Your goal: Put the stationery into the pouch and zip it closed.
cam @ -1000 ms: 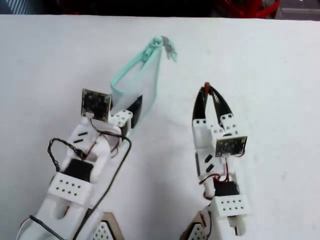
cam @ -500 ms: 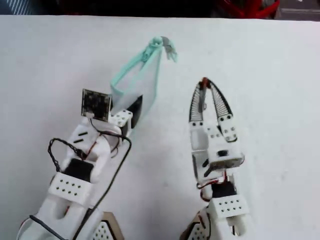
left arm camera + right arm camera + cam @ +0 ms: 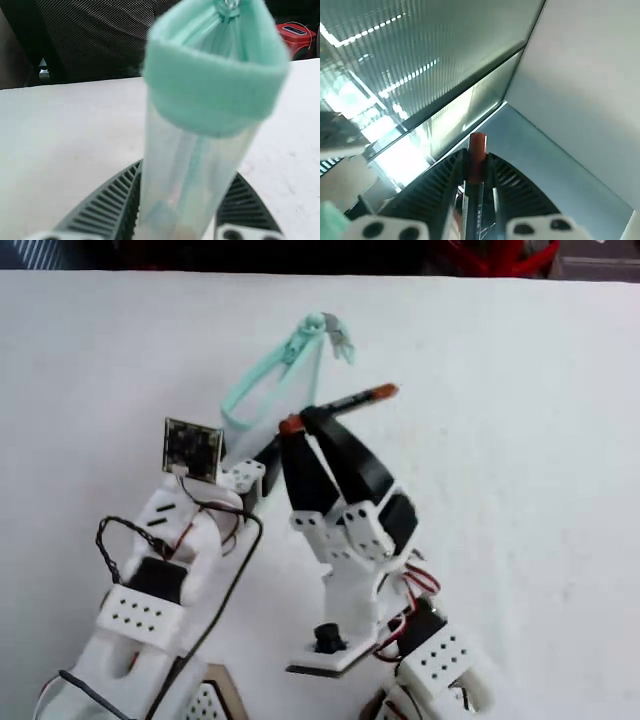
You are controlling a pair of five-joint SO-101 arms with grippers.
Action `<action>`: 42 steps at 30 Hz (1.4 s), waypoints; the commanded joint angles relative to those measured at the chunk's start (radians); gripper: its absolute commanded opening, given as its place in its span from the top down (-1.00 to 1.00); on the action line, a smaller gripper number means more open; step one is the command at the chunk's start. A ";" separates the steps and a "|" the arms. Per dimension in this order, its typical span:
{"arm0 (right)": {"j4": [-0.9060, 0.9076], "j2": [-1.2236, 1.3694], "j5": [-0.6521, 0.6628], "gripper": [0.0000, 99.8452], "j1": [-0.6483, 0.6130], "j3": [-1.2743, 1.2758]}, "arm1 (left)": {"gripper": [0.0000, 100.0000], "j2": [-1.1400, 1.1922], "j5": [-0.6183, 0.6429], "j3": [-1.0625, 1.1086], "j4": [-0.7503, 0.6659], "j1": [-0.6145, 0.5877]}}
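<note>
Right pincer (image 3: pixel 300 426) is clamped on the pen (image 3: pixel 350 401). One orange end shows at the fingertips and the other points out toward 2 o'clock. The near end sits at the 3 o'clock edge of the pouch (image 3: pixel 272 400); I cannot tell whether they touch. Left pincer (image 3: pixel 262 456) is closed narrow on the pouch's near end. The pouch runs from it toward 1 o'clock, with the zip pull (image 3: pixel 336 336) at the far tip above the table (image 3: pixel 520 390).

Step in hand, in my judgement: loading, with the pen at the pouch but not confirmed inside. The next move calls for lining the pen up with the teal-rimmed opening, sliding it in, then releasing; zipping is still to do.

Against one second ago, the right arm has swung in from 3 o'clock of the pouch and rolled its wrist. Left arm and pouch are unchanged.
</note>
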 commanded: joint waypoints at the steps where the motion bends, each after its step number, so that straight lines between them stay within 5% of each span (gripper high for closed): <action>1: 0.099 -0.012 0.023 0.97 -0.010 -0.176 | 0.58 -0.010 -0.009 -0.002 -0.018 0.016; 5: 0.323 -0.005 -0.071 0.97 -0.012 -0.307 | 0.58 -0.008 -0.009 -0.002 -0.018 0.016; 13: 0.808 0.021 -0.667 0.97 0.091 -0.603 | 0.58 -0.007 -0.009 -0.002 -0.018 0.016; 17: 0.883 0.143 -0.907 0.96 0.163 -0.697 | 0.58 -0.007 -0.009 -0.002 -0.018 0.018; 30: 0.923 0.542 -0.961 0.96 0.045 -1.163 | 0.58 -0.013 -0.014 0.018 -0.026 0.038; 42: 1.010 0.545 -0.961 0.96 0.076 -1.051 | 0.58 -0.015 -0.012 0.012 -0.026 0.035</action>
